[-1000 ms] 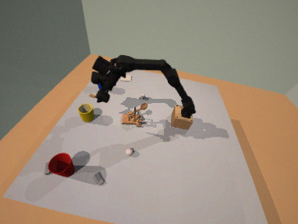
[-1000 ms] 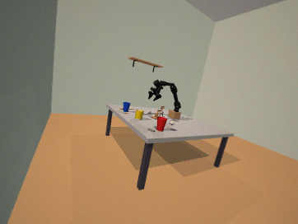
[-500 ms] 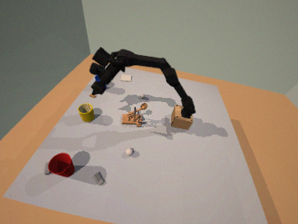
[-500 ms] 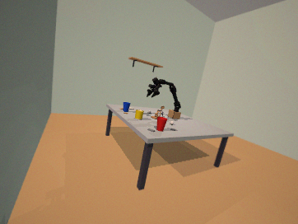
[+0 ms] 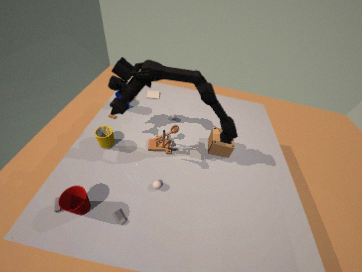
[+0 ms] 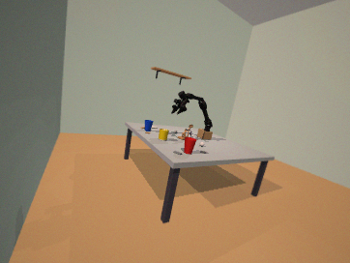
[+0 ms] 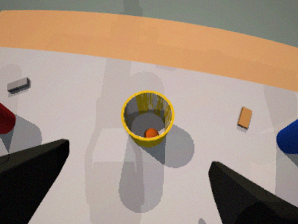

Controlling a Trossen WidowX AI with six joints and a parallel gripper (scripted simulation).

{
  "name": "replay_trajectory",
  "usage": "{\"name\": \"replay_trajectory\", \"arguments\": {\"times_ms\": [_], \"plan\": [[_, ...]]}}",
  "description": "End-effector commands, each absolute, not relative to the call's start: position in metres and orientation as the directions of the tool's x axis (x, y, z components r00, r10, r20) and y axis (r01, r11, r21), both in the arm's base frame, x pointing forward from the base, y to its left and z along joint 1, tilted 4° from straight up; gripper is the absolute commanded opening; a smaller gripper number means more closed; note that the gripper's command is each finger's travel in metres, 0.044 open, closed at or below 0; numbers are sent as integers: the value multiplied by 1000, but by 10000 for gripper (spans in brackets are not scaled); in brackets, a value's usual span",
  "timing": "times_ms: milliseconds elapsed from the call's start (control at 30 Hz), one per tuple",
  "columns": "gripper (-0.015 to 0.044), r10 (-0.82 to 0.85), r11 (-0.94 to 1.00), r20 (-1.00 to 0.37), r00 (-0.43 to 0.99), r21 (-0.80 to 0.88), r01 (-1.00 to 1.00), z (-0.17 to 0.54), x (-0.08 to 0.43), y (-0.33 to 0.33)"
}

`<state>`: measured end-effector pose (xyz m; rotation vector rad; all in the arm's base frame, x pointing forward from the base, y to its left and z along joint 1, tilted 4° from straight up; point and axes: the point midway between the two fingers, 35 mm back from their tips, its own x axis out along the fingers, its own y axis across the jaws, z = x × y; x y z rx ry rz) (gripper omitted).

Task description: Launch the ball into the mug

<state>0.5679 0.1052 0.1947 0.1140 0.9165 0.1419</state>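
Note:
The yellow mug (image 5: pixel 105 141) (image 6: pixel 163 135) (image 7: pixel 148 143) stands upright on the table. In the wrist view an orange ball (image 7: pixel 151 133) lies inside it, at the bottom by the near wall. The wooden catapult (image 5: pixel 156 145) (image 6: pixel 183 137) stands between the mug and the arm's base, its arm raised with the round cup up; no ball shows in that cup. My gripper (image 7: pixel 141 157) is open and empty, held high above the table on the mug's side of the catapult. In the wrist view the mug shows beyond and between the fingertips.
A red mug (image 5: pixel 75 204) (image 6: pixel 189 146) (image 7: pixel 5 119) and a blue mug (image 6: pixel 148 126) (image 7: pixel 289 137) flank the yellow one. A white ball (image 5: pixel 157 184) (image 6: pixel 202 144), a grey block (image 5: pixel 120 216) and an orange block (image 7: pixel 244 118) lie on the table. A wooden box (image 5: pixel 221 146) is at the arm's base.

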Motion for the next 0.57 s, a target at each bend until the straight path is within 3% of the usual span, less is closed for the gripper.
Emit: {"name": "replay_trajectory", "arguments": {"times_ms": [0,533], "plan": [[440,178,983,-775,606,164,-79,197,569,106],[440,171,985,-781,601,159,-74,195,568,105]]}}
